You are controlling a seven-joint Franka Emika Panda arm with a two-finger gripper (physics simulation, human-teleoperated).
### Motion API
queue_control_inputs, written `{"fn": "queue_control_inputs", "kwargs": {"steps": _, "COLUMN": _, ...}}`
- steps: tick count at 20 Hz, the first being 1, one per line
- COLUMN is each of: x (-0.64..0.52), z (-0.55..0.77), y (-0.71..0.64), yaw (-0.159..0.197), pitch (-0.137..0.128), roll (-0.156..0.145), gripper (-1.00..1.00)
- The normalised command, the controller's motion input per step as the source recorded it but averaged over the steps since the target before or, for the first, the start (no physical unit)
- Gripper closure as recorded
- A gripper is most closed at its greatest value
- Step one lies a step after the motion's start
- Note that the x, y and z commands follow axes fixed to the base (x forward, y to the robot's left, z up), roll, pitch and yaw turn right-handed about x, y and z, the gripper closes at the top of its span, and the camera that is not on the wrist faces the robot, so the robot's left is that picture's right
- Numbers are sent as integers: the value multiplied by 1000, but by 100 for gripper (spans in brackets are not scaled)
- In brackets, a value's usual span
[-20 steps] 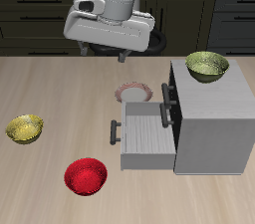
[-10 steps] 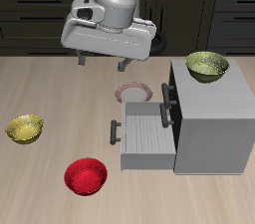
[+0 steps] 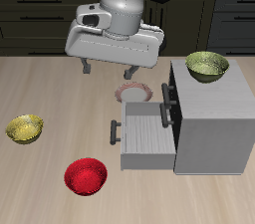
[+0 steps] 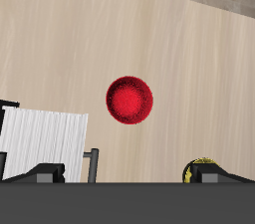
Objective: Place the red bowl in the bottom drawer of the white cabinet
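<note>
The red bowl sits upright on the wooden table near its front edge; the wrist view shows the red bowl from above with part of a yellow bowl also in view. The white cabinet stands on the table, and its bottom drawer is pulled out with a ribbed floor and a dark bar handle; the wrist view also shows the drawer. My gripper hangs open high above the table, farther back than the bowl and apart from it, with nothing between its fingers.
One yellow-green patterned bowl rests on the cabinet's flat top. Another yellow-green bowl lies on the table beside the red bowl's area. A pale ring-shaped plate lies behind the open drawer.
The gripper has moved down and toward the table's front edge, closer to the red bowl. The bowls and the drawer have not moved.
</note>
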Motion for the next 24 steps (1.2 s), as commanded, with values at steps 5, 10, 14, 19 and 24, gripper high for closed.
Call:
{"fn": "queue_control_inputs", "kwargs": {"steps": 5, "x": 250, "z": -37, "y": -46, "yaw": 20, "pitch": 3, "roll": -20, "gripper": -100}}
{"fn": "queue_control_inputs", "kwargs": {"steps": 10, "x": 247, "z": -23, "y": -46, "yaw": 16, "pitch": -7, "roll": -4, "gripper": -100}}
{"fn": "queue_control_inputs", "kwargs": {"steps": 14, "x": 333, "z": 53, "y": 1, "yaw": 4, "pitch": -6, "roll": -6, "gripper": -100}}
{"fn": "queue_control_inputs", "kwargs": {"steps": 19, "x": 154, "z": 66, "y": -51, "yaw": 10, "pitch": -12, "roll": -19, "gripper": -100}}
{"fn": "queue_control_inputs", "kwargs": {"steps": 24, "x": 97, "z": -141, "y": -179, "yaw": -30, "pitch": 16, "roll": -13, "gripper": -100}}
